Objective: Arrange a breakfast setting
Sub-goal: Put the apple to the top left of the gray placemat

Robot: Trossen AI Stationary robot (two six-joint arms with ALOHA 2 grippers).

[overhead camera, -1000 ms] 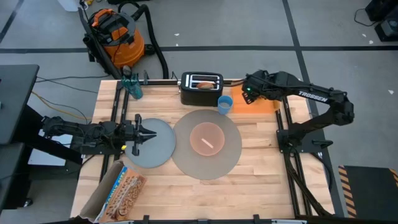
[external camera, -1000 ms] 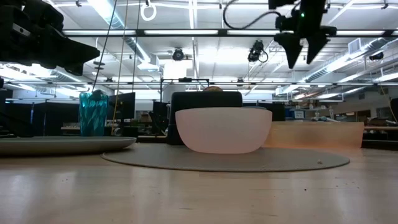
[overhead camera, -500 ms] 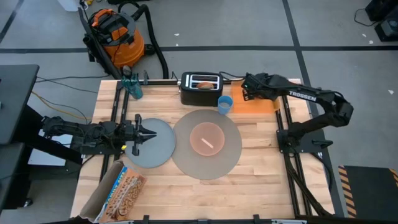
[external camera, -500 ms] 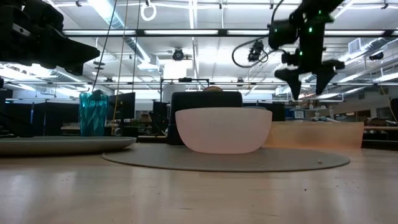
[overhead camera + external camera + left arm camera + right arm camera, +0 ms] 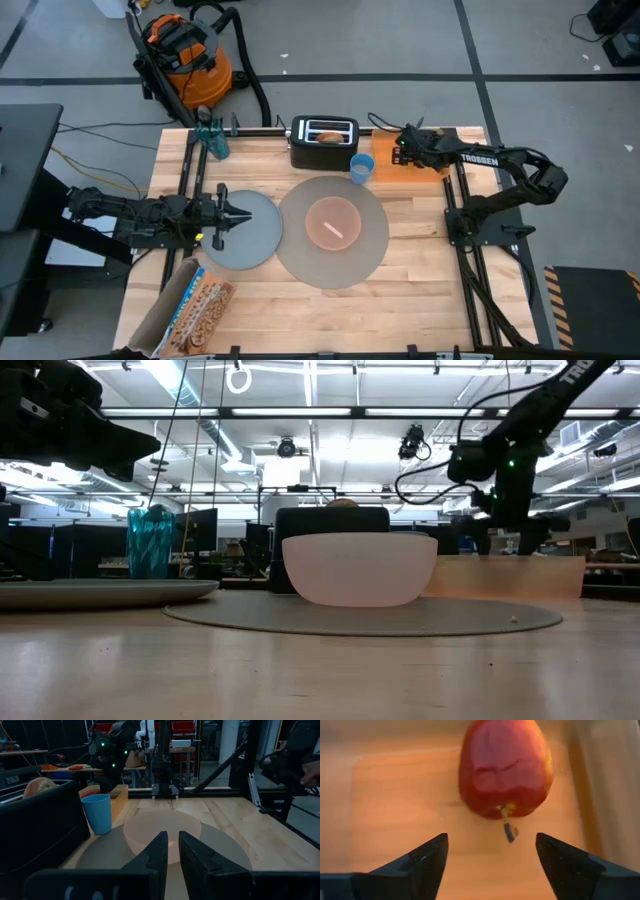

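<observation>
Your right gripper has its fingers spread wide, grasping nothing, with the red apple just ahead of them on the orange tray at the surface's far right corner. Your left gripper waits over the grey-blue plate by the left edge, fingers nearly clenched and empty. The pink bowl sits on the grey mat mid-surface, the blue cup beside the black toaster at the far edge. Behind the wooden surface stands a vacuum on the grey floor.
</observation>
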